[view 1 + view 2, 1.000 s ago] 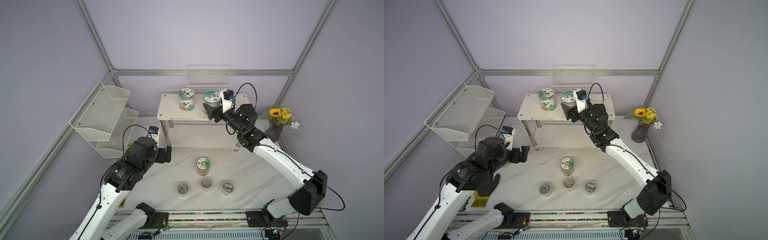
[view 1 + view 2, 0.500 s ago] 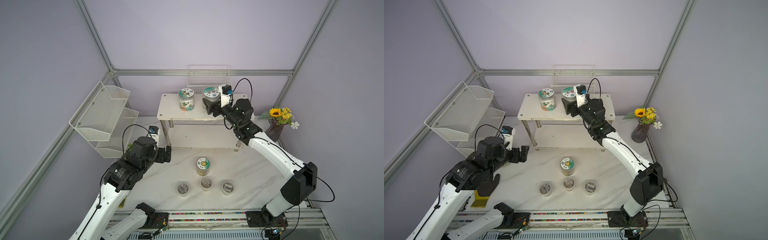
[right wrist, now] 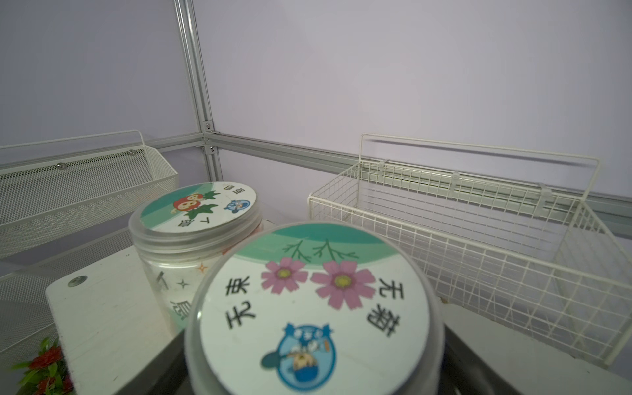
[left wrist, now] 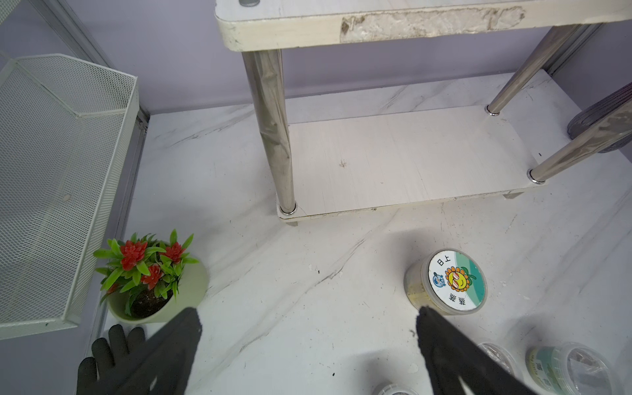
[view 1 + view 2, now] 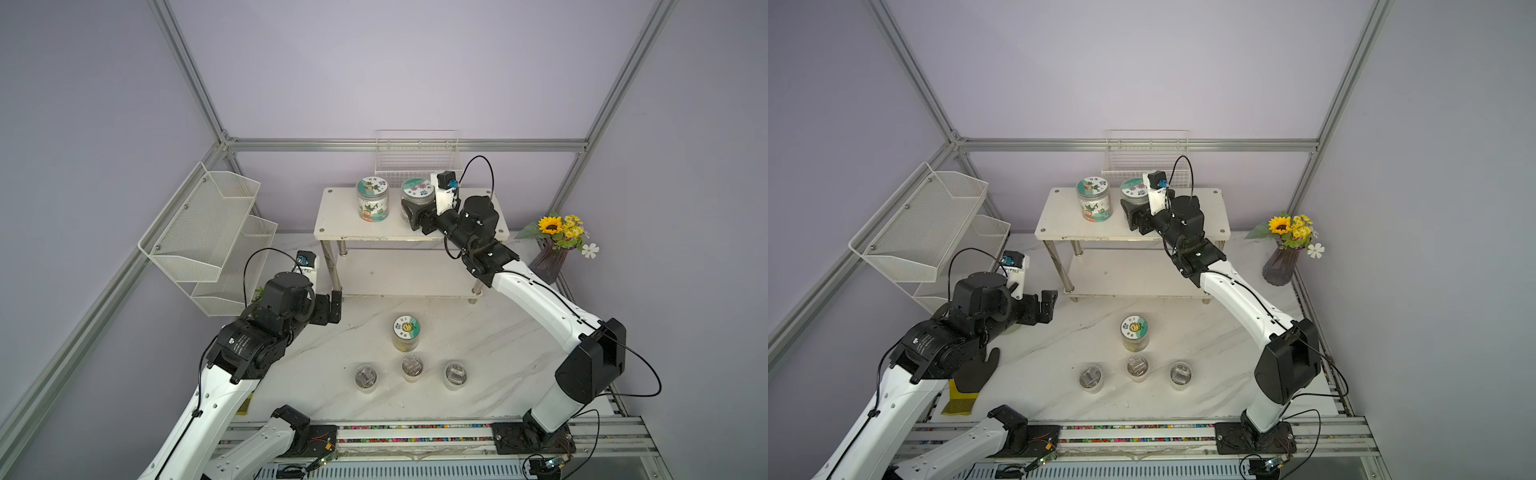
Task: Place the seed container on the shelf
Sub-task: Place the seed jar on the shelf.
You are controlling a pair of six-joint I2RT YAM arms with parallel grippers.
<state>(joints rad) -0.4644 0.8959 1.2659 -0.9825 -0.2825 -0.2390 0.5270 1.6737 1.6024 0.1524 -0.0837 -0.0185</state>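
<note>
A clear seed container with a pink-flower lid is on or just above the top board of the white shelf. My right gripper is shut on it, a dark finger on each side. Whether its base touches the board I cannot tell. A second jar stands close beside it on the shelf. A third, with a sunflower lid, stands on the table. My left gripper hangs open and holds nothing.
Three small clear cups line the table's front. A wire basket hangs behind the shelf and a mesh rack is on the left wall. A vase of sunflowers stands at the right. A potted red plant and a black glove are near my left arm.
My right arm has carried the pink-flower container further back over the shelf's top board, closer to the other jar. The left arm has not moved.
</note>
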